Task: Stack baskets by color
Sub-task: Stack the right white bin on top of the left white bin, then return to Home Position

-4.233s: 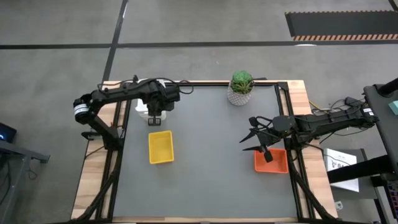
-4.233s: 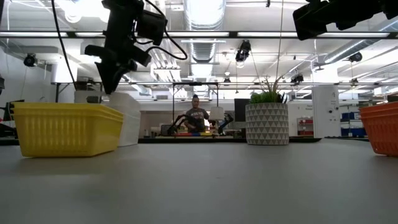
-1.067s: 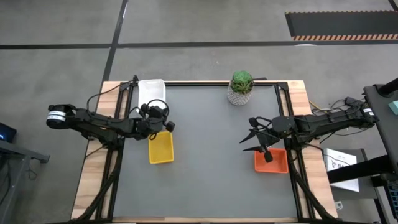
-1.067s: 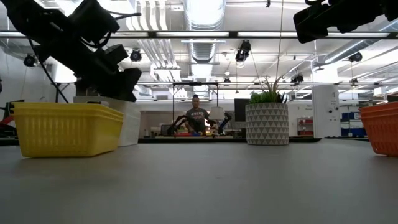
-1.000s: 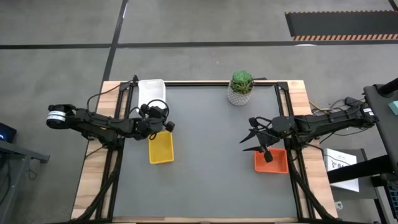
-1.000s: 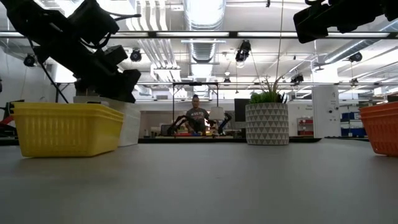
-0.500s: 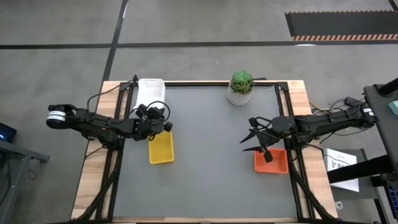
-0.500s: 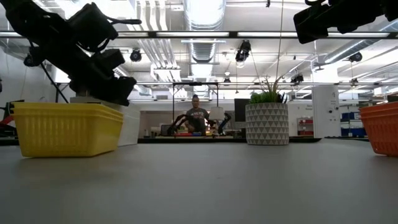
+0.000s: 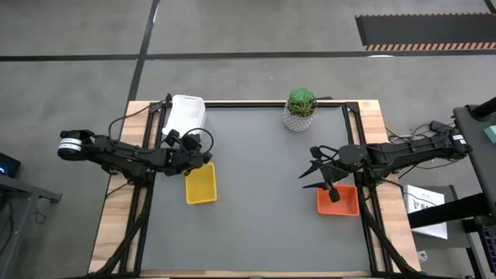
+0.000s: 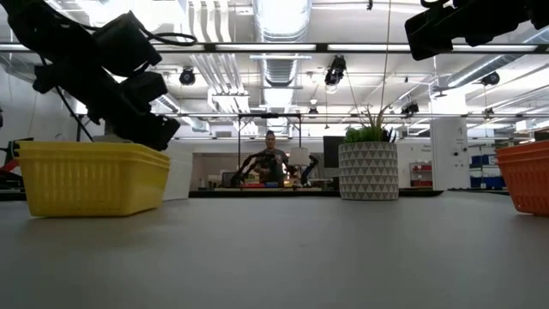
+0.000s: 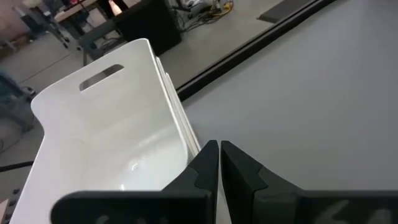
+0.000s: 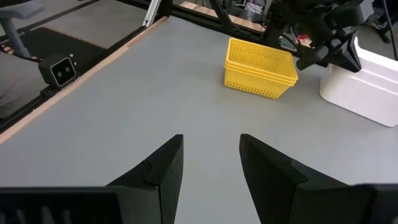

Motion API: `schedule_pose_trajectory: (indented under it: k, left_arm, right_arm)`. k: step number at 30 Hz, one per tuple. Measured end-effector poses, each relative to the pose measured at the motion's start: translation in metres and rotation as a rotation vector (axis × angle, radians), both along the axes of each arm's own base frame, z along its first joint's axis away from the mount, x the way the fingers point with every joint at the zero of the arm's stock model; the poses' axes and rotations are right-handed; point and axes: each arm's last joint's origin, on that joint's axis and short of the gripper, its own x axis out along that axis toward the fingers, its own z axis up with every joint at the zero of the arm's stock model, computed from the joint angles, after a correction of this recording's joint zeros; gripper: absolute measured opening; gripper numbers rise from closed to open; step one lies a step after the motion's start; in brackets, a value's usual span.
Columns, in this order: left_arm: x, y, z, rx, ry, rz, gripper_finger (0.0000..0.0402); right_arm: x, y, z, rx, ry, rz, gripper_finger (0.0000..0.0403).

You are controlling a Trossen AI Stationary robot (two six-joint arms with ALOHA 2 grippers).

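A stack of white baskets [image 9: 187, 116] stands at the table's far left corner, and a yellow stack [image 9: 201, 184] lies nearer, on the left side. An orange basket [image 9: 339, 201] sits by the right edge. My left gripper [image 9: 204, 157] is shut and hovers between the white and yellow stacks. In the left wrist view its tips [image 11: 219, 148] are beside the white stack [image 11: 118, 130]. My right gripper [image 9: 315, 174] is open, above the table left of the orange basket, with nothing between its fingers [image 12: 211, 155]. My left gripper's shut fingertips [image 11: 210, 149] stand right at the white stack's long side wall [image 11: 186, 140], slanting down from the table's left side. I cannot tell whether they touch it.
A green potted plant [image 9: 300, 108] stands at the far edge, right of centre. The middle of the grey mat [image 9: 263, 201] lies bare between the yellow and orange baskets. People and benches show in the room beyond the table [image 10: 270, 167].
My left gripper has shifted a little toward the table's left edge and dipped, rolling its wrist and closing. The yellow and orange baskets have not moved.
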Motion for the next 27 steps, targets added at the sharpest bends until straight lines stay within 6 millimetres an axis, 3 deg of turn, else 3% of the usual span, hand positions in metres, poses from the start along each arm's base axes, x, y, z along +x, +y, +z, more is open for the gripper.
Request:
schedule_pose_trajectory:
  k: [6, 15, 27]
  left_arm:
    - [0.004, -0.001, 0.004, -0.013, -0.02, -0.013, 0.0001]
    - [0.025, -0.004, 0.025, -0.145, -0.282, -0.199, 0.0001]
    - [0.037, -0.032, 0.038, -0.229, -0.472, -0.438, 0.0001]
  right_arm:
    - [0.0, 0.0, 0.0, 0.0, 0.0, 0.0, 0.0151]
    - [0.0, 0.0, 0.0, 0.0, 0.0, 0.0, 0.0151]
    - [0.0, 0.0, 0.0, -0.002, -0.012, 0.001, 0.0151]
